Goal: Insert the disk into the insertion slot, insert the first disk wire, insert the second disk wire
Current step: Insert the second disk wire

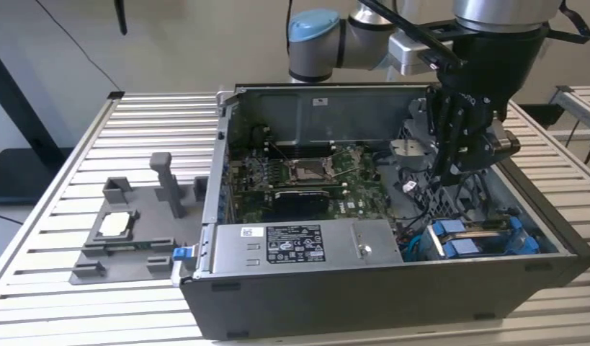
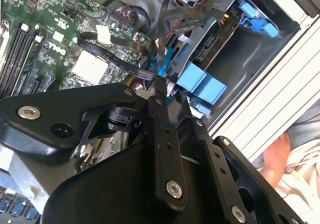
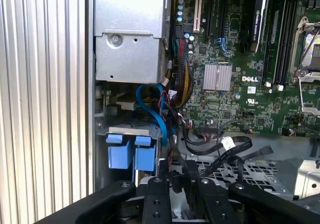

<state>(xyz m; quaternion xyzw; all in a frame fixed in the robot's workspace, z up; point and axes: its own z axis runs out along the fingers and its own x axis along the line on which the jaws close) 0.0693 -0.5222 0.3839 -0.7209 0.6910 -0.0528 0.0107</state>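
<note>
Well, pincer point(image 3: 181, 176) down among wires point(image 3: 181, 79).
I can't tell if it's open or shut; disk point(image 3: 131, 156) sits near it, in the slot point(image 2: 236, 38).

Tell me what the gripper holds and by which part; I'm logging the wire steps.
Cannot be told: the gripper is at a black wire near the seated disk, but any grip on it is unclear.

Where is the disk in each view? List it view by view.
Exterior view: the disk sits in the case's near corner, at the exterior view's right.
Second wrist view: disk against the case wall, beside black cables.
First wrist view: disk between the case wall and blue cables.
Shared landmark: the green motherboard.
</note>
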